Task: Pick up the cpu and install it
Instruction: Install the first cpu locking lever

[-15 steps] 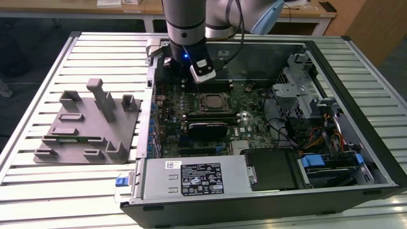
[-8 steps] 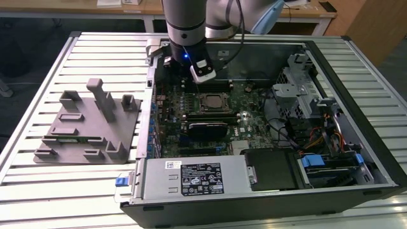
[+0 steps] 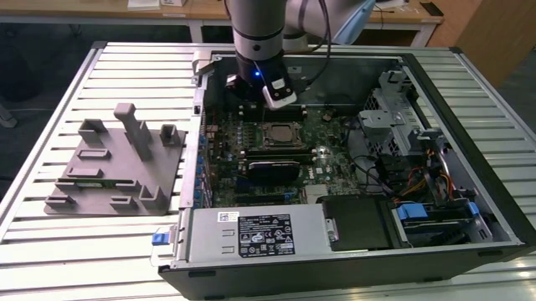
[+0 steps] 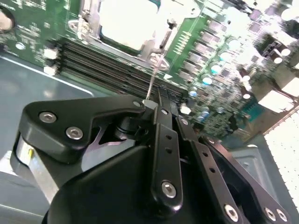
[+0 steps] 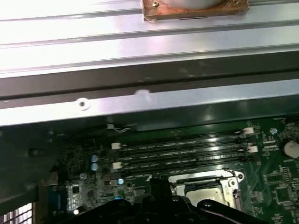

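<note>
The cpu (image 3: 280, 133) lies flat in the silver-framed socket in the middle of the motherboard; its shiny silver top shows bright in the second wrist view (image 4: 125, 21) and partly in the first wrist view (image 5: 203, 192). My gripper (image 3: 270, 104) hangs over the board's back edge, beyond the socket, with nothing between the cpu and it. In the second wrist view its black links meet at the tips, so the gripper (image 4: 152, 105) looks shut. A thin metal rod (image 4: 153, 77) runs from the socket's frame to those tips. I cannot tell whether it is gripped.
The open computer case (image 3: 469, 157) lies on a slatted metal table. Memory slots (image 5: 182, 150) run between the socket and the case's back wall (image 5: 140, 100). A black cooler (image 3: 272, 170), power supply (image 3: 251, 235) and drive cage (image 3: 393, 125) surround the socket. A grey fixture plate (image 3: 117, 169) sits at the exterior view's left.
</note>
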